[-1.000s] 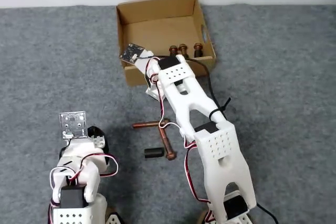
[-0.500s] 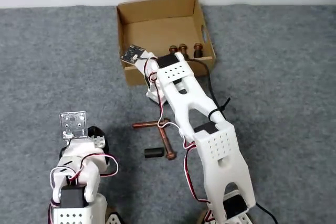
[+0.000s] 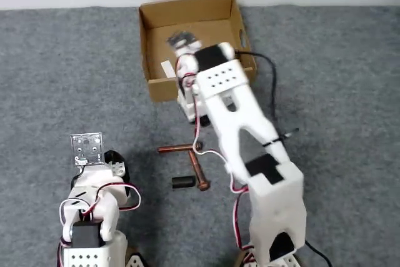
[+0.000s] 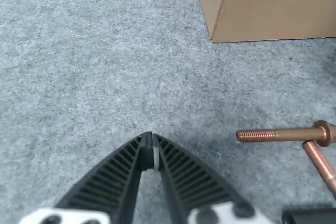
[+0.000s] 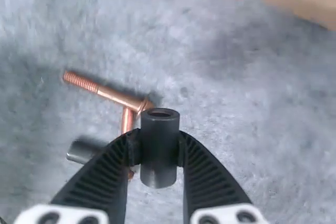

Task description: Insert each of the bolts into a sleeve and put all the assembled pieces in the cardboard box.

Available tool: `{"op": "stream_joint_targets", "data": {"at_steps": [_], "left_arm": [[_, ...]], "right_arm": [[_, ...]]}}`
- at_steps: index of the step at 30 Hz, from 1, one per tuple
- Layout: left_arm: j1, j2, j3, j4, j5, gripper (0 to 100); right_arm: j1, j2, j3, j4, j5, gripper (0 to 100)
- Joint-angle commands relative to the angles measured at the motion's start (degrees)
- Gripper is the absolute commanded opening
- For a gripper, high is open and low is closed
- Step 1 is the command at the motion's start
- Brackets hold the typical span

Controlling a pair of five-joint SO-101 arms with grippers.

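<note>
My right gripper (image 5: 159, 139) is shut on an upright black sleeve (image 5: 159, 156) and hangs above the carpet. Below it lie two copper bolts (image 5: 102, 92) (image 5: 126, 121) forming an L, with a second black sleeve (image 5: 83, 153) beside them. From above, the bolts (image 3: 178, 149) (image 3: 201, 170) and the loose sleeve (image 3: 183, 182) lie at the centre, and the right arm (image 3: 219, 85) stretches over the front wall of the cardboard box (image 3: 187, 3). My left gripper (image 4: 151, 153) is shut and empty, low over the carpet at the lower left, short of the bolts (image 4: 278, 134).
Grey carpet covers the table. The left arm (image 3: 94, 179) stays near the front edge. The box's near wall (image 4: 273, 9) stands beyond the bolts. Open carpet lies left and right of the box.
The right arm's wrist has swung up and farther over the box, now covering the bolt heads seen inside it before. The left arm, the loose bolts and the loose sleeve have not moved.
</note>
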Motion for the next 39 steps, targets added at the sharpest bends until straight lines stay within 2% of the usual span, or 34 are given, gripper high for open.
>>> {"op": "stream_joint_targets", "data": {"at_steps": [1, 6, 12, 16, 22, 30, 33, 39], "left_arm": [[-0.3, -0.4, -0.4, -1.5, -0.1, 0], [0.9, -0.3, -0.4, -1.4, -0.1, 0], [1.0, -0.3, -0.4, -1.2, -0.2, 0], [1.1, -0.3, -0.4, -1.2, -0.2, 0], [1.1, -0.3, -0.4, -1.1, -0.2, 0], [1.1, -0.3, -0.4, -1.1, -0.2, 0], [1.1, -0.3, -0.4, -1.1, -0.3, 0], [1.6, -0.3, -0.4, -0.5, -0.4, 0]], "right_arm": [[1.1, -9.2, 1.3, 2.7, -3.7, 0.8], [1.3, -22.0, 14.6, 2.7, -12.8, 0.8], [7.7, -40.2, 35.9, 2.4, -18.8, 0.8], [15.0, -51.9, 44.9, 1.5, -19.1, 0.8], [27.6, -66.9, 62.3, -5.5, -19.1, 0.8], [38.3, -82.1, 81.7, -11.3, -19.0, 0.8], [40.8, -87.6, 84.6, -13.3, -18.9, 0.8], [41.5, -98.0, 90.5, -13.4, -18.7, 0.8]]}}
